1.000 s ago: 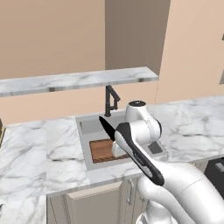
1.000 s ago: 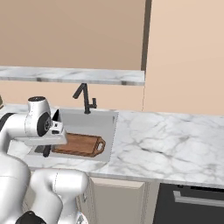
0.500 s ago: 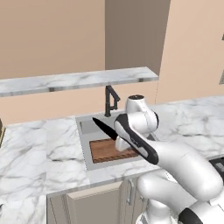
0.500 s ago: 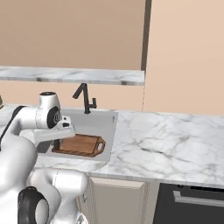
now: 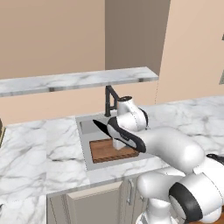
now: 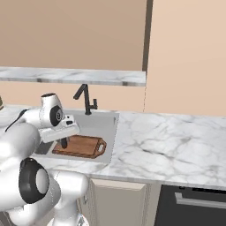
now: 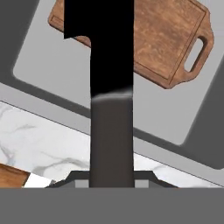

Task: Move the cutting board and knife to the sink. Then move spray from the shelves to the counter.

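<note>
Swinging further over the basin since a second ago, the arm has kept the knife (image 5: 104, 129) over the middle of the sink (image 5: 86, 127), and the elbow has dropped lower and nearer the cameras. Close in, the hand view looks straight down the black blade (image 7: 111, 65), its handle running down between the finger tips at the bottom edge, so the gripper (image 5: 119, 141) is nearly closed, clamped tight on that slim handle. From the left base view the pointed blade juts out to the left of the hand, hanging in the air above the basin with its tip over the bare grey floor. Just beneath it, the cutting board (image 6: 79, 146) lies flat inside the sink, pushed toward the front wall, its cut-out handle (image 7: 195, 53) pointing to the right in the right base view. Behind the board stands the black faucet (image 6: 85, 99) at the back rim. White marble counter (image 6: 176, 145) spreads to both sides of the basin. Farthest back, the long white marble shelf (image 5: 78, 81) runs along the wall above the faucet.
</note>
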{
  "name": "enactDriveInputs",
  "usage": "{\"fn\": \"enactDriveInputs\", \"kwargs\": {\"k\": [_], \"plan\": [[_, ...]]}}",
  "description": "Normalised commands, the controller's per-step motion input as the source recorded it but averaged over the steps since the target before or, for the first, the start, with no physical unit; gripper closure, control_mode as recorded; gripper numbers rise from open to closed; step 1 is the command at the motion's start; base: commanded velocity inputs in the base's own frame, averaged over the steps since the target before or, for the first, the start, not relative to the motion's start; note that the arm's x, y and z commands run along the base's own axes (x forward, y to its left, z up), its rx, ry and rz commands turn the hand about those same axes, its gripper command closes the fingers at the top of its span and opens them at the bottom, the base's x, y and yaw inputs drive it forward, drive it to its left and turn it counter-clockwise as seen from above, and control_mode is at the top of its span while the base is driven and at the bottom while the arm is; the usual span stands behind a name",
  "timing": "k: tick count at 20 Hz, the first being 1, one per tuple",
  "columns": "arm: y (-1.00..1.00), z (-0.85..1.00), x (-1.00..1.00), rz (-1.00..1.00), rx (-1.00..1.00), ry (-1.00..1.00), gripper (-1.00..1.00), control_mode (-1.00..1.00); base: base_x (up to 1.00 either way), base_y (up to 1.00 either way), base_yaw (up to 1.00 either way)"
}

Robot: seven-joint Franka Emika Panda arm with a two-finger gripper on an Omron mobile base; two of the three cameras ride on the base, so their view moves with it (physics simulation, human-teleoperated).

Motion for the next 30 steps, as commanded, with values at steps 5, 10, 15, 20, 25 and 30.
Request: {"fn": "enactDriveInputs", "kwargs": {"k": [5, 10, 15, 20, 25, 30], "plan": [[-0.20, -0.14, 0.43, 0.11, 0.00, 0.01, 1.00, -1.00, 0.00, 0.00, 0.00], [-0.28, -0.18, 0.33, 0.18, 0.00, 0.00, 1.00, -1.00, 0.00, 0.00, 0.00], [-0.17, -0.20, 0.35, 0.13, 0.00, 0.02, 1.00, -1.00, 0.00, 0.00, 0.00], [-0.05, -0.19, 0.39, 0.02, 0.00, 0.00, 1.00, -1.00, 0.00, 0.00, 0.00], [-0.05, -0.26, 0.38, 0.02, 0.00, 0.01, 1.00, -1.00, 0.00, 0.00, 0.00], [-0.03, -0.29, 0.36, 0.09, 0.00, 0.06, 1.00, -1.00, 0.00, 0.00, 0.00]]}}
